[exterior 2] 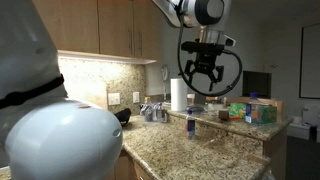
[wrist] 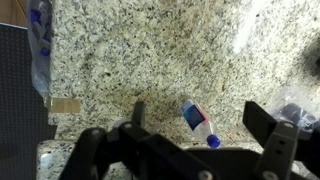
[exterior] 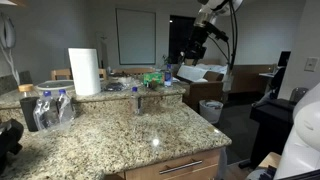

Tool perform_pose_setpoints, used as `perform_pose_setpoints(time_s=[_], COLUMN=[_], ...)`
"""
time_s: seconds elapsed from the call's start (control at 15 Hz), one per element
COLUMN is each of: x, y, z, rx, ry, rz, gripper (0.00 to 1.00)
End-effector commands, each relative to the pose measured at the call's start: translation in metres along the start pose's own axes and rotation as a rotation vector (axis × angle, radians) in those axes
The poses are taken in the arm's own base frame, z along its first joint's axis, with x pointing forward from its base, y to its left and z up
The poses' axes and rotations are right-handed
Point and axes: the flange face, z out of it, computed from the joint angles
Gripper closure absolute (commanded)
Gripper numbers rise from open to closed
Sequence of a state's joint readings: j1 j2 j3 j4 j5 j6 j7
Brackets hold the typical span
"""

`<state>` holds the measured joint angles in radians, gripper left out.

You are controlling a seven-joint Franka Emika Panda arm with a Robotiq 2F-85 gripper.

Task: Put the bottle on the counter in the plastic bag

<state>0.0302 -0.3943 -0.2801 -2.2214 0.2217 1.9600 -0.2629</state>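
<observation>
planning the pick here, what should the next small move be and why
Probably move the open gripper sideways toward the bottle while lowering a little: it hangs above the counter holding nothing, and the first exterior view shows the bottle off to its left.

1. I see a paper towel roll (exterior: 85, 70) standing upright, in both exterior views.
2. In an exterior view, green boxes (exterior 2: 262, 112) sit well apart from the roll.
3. Wooden cabinets (exterior 2: 100, 30) hang above a lit stone backsplash (exterior 2: 95, 75).
4. Two outlets (exterior 2: 113, 99) sit low on that backsplash.
5. A white bin (exterior: 211, 110) stands on the dark floor.
6. A pale framed panel (exterior: 135, 37) hangs on the far wall.
</observation>
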Motion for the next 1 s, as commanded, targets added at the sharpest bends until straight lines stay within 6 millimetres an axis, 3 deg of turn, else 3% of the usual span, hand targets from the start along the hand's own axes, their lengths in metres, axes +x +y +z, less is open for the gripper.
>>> perform_pose_setpoints(time_s=[0.0, 0.4, 0.47, 0.73, 0.93], x=[0.0, 0.0, 0.009, 0.038, 0.057], y=[0.0, 0.0, -0.007, -0.06, -0.098], z=[0.0, 0.0, 0.005, 0.054, 0.093], rx=[0.0, 0.0, -0.012, -0.107, -0.201], ry=[-0.001, -0.001, 0.0, -0.033, 0.059], rz=[0.0, 0.0, -0.009, -0.097, -0.124], gripper=[0.0, 0.0, 0.0, 0.0, 0.0])
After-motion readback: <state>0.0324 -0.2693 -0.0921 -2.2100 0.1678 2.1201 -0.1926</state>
